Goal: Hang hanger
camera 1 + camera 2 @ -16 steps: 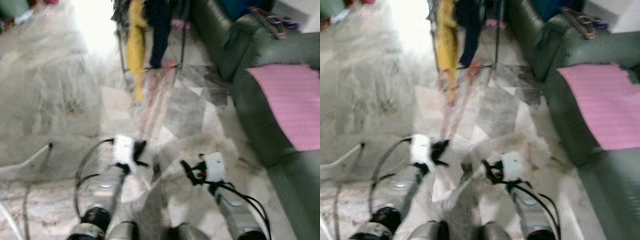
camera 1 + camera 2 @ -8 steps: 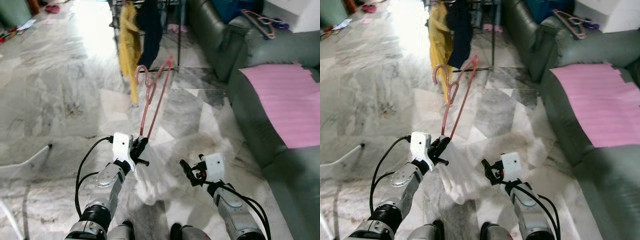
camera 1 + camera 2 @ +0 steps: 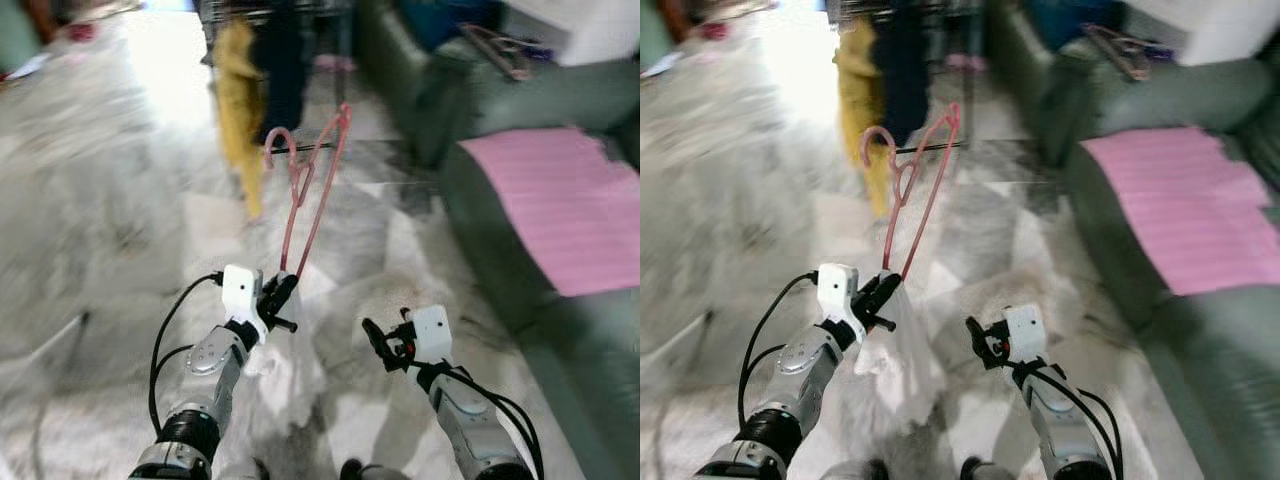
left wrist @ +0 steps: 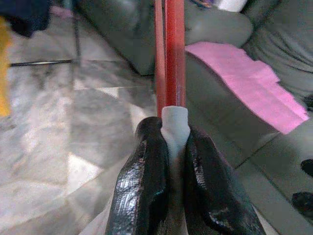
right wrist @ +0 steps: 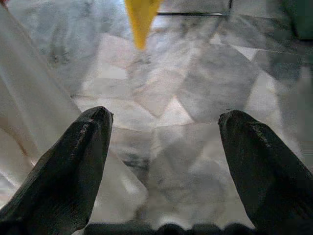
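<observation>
A pink-red hanger (image 3: 304, 190) stands upright in front of me, hook end up, with a white garment (image 3: 285, 365) draped below it. My left gripper (image 3: 277, 297) is shut on the hanger's lower end; in the left wrist view its black fingers (image 4: 146, 181) pinch the red bar (image 4: 174, 54) and white cloth. My right gripper (image 3: 377, 343) hovers open to the right with nothing between its fingers (image 5: 68, 161). Ahead, a clothes rack (image 3: 275, 20) carries a yellow garment (image 3: 238, 95) and a dark garment (image 3: 283, 65).
A dark green sofa (image 3: 470, 110) runs along the right, with a pink mat (image 3: 555, 205) on its seat and more hangers (image 3: 495, 45) on its far arm. The floor is grey marble (image 3: 110, 200).
The picture has shifted and blurred, so the camera has moved. The hanger stays upright in my left gripper, and the white garment hangs closer beneath it.
</observation>
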You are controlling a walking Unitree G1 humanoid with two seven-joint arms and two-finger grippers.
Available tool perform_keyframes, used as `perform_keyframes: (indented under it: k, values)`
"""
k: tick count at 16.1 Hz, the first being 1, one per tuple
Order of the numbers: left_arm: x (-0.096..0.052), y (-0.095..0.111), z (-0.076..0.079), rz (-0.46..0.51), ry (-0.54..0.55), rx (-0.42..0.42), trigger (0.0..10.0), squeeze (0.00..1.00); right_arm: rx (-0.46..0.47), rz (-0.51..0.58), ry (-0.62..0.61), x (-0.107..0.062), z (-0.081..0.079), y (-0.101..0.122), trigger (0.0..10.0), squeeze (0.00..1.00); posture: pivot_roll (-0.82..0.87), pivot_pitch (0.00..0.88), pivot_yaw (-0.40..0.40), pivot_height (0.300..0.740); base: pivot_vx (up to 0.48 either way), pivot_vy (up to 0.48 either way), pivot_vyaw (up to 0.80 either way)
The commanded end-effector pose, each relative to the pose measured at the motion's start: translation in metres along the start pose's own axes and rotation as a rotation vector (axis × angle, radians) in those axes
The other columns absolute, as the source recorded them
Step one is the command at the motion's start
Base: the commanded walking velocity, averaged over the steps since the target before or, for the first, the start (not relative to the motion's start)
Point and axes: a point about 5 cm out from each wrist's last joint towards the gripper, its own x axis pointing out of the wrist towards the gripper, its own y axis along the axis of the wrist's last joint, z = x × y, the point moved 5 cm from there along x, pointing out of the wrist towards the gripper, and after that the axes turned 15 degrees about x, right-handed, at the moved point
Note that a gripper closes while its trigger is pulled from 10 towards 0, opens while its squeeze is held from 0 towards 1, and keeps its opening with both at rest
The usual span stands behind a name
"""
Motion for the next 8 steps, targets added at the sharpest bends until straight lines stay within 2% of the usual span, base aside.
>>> perform_keyframes:
  k: [1, 7, 8]
  values:
    - [-0.0022, 0.003, -0.0045, 0.015, 0.003, 0.013, 10.0, 0.0, 0.005, -0.009, -0.007, 0.0, 0.0003, -0.0019, 10.0, 0.0, -0.06, 0.18, 0.01, 0.74, 0.401, 0.0, 0.0]
    - [-0.0032, 0.0029, -0.0044, 0.016, -0.005, 0.011, 10.0, 0.0, -0.005, -0.018, 0.002, -0.0014, -0.0032, -0.0066, 10.0, 0.0, -0.06, 0.184, 0.011, 0.74, 0.394, 0.0, 0.0]
    - [-0.0037, 0.0017, -0.0058, 0.008, 0.003, 0.013, 10.0, 0.0, -0.005, -0.019, 0.002, -0.0014, -0.0032, -0.0069, 10.0, 0.0, -0.06, 0.184, 0.011, 0.74, 0.0, 0.0, 0.0]
